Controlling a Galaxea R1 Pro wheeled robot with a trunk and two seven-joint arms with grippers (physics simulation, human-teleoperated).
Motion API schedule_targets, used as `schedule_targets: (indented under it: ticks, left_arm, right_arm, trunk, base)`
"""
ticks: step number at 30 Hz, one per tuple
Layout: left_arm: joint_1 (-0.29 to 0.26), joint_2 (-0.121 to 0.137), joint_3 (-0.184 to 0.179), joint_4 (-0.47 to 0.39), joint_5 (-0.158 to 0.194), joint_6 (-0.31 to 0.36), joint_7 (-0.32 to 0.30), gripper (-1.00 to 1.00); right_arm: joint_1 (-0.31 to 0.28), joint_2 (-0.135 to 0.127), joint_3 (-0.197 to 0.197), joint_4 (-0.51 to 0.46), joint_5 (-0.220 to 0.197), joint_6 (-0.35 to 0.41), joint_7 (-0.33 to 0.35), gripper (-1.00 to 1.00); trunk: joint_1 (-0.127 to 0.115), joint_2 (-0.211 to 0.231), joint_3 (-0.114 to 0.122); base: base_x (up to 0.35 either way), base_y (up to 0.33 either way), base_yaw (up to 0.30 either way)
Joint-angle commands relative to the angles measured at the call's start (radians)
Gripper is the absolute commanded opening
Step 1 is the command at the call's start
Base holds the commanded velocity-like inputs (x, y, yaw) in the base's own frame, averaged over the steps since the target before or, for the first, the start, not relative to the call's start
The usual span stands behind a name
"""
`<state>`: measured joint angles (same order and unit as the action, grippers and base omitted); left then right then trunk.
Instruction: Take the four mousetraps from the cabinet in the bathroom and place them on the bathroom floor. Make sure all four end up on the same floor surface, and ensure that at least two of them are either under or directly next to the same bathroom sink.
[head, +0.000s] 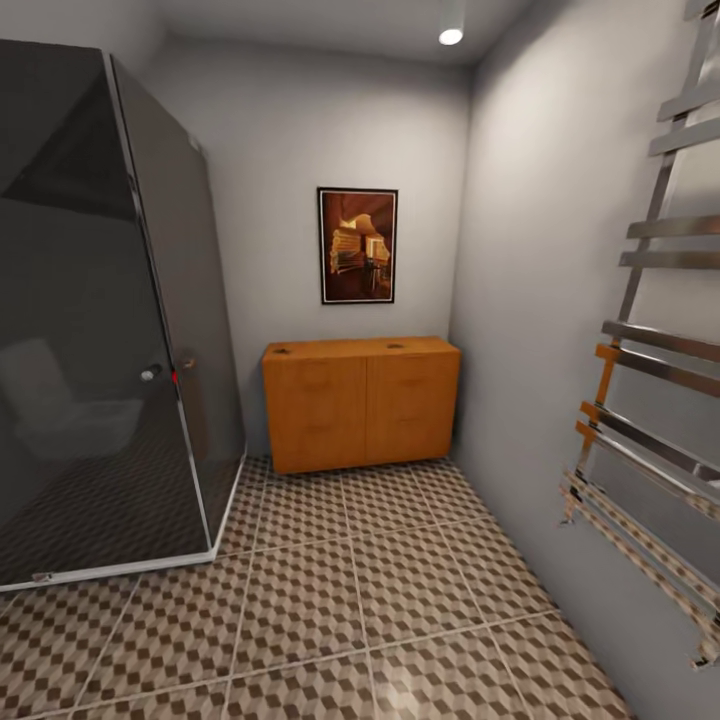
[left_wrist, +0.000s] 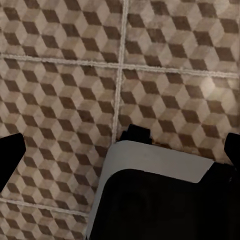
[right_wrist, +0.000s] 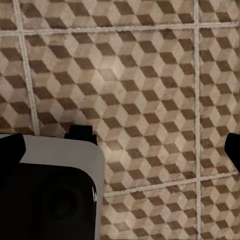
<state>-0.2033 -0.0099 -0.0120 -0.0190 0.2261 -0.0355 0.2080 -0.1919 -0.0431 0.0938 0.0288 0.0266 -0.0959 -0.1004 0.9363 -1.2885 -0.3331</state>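
Two small dark items lie on top of the cabinet (head: 361, 402), too small to identify. It stands against the far wall under a framed picture (head: 357, 245), doors closed, between a dark glass shower enclosure (head: 100, 330) and a chrome towel rail (head: 650, 350). Bathroom floor (head: 330, 600) tiles lie beneath both wrist cameras. Left gripper (left_wrist: 120, 150) and right gripper (right_wrist: 125, 150) each show dark fingertips spread wide, holding nothing.

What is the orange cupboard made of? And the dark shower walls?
The cabinet looks like wood: orange-brown with a smooth, slightly shiny finish, though grain is hard to see. The shower enclosure seems to be dark tinted glass, since it mirrors the room faintly and has thin metal edges.
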Motion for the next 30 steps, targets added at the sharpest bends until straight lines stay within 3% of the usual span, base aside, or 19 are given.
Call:
schedule_targets:
  ticks: [1,3,6,30]
  left_arm:
    - [-0.001,0.001,0.006,0.001,0.007,-0.004,0.002,1.0]
    - [-0.001,0.003,0.031,0.001,0.007,-0.004,0.002,1.0]
    - [-0.001,0.005,0.04,0.001,0.006,-0.004,0.002,1.0]
    - [-0.001,0.004,0.044,0.0,0.005,-0.005,0.001,1.0]
  right_arm:
    - [-0.001,0.0,0.007,0.003,0.003,-0.004,-0.004,1.0]
    - [-0.001,0.0,0.007,0.003,0.003,-0.005,-0.004,1.0]
    - [-0.001,0.0,0.006,0.003,0.004,-0.005,-0.004,1.0]
    - [-0.001,0.0,0.006,0.003,0.004,-0.005,-0.004,1.0]
  trunk:
    - [0.001,-0.001,-0.001]
    - [0.001,-0.001,-0.001]
    - [0.001,-0.001,-0.001]
    - [0.001,-0.001,-0.001]
  base:
    - [0.329,0.0,0.0]
    - [0.329,0.0,0.0]
    - [0.329,0.0,0.0]
    - [0.329,0.0,0.0]
